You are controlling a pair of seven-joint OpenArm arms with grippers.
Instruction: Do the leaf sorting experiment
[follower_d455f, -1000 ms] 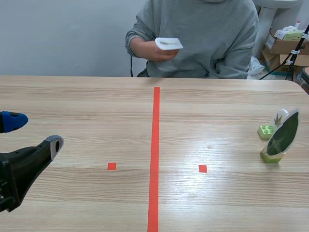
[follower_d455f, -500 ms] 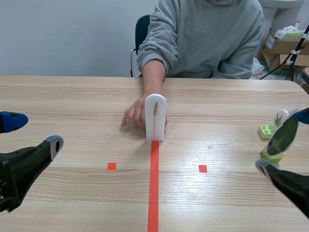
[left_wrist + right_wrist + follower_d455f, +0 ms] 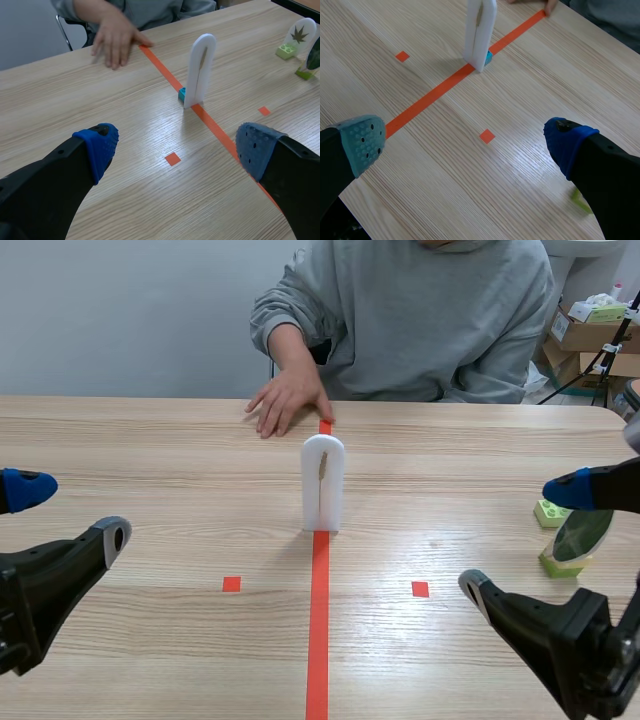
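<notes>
A white arch-shaped leaf card (image 3: 323, 483) stands upright on the red centre line, on a small blue brick (image 3: 182, 93); the right wrist view also shows the card (image 3: 480, 30). Two more leaf cards stand at the right edge: a dark green oval one (image 3: 582, 534) on a green brick, and one with a jagged leaf (image 3: 299, 33) behind it. My left gripper (image 3: 68, 513) hovers open at the near left, holding nothing. My right gripper (image 3: 520, 540) hovers open at the near right, close to the green card. Both are well short of the white card.
A person sits across the table, one hand (image 3: 290, 400) flat on the far edge just behind the white card. Red square marks (image 3: 231, 584) lie either side of the line. Cardboard boxes (image 3: 590, 335) stand beyond the table's far right corner.
The person set the white card down on the centre line and drew the hand back to the far edge. My right arm came into view from the right, partly covering the green card. The left arm stayed still.
</notes>
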